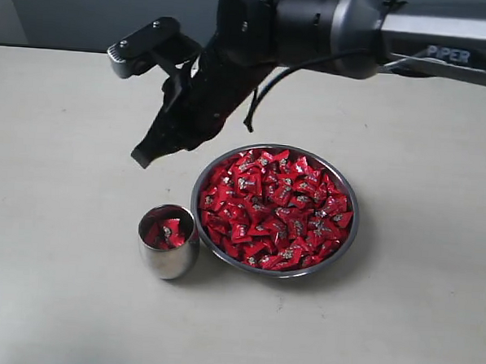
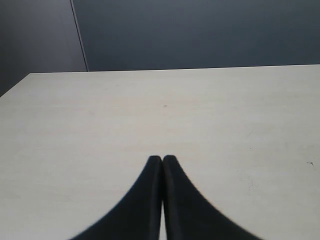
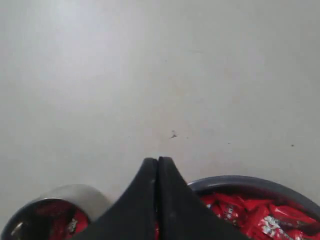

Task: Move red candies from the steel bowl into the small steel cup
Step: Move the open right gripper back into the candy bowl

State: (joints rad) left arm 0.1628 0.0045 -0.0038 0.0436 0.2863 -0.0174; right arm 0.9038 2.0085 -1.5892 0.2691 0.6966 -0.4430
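Jaws together and empty, the right gripper [image 1: 142,155] may shove candies [image 1: 278,208] over the bowl [image 1: 195,197] rim unless it opens.

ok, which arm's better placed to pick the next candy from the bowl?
Right. The right hand hangs shut near the steel bowl and small steel cup; the left hand's view shows neither.

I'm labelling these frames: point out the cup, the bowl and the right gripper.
cup [image 1: 167,264], exterior view, outer wall.
bowl [image 1: 357,211], exterior view, right rim.
right gripper [image 1: 141,155], exterior view, closed fingertips.
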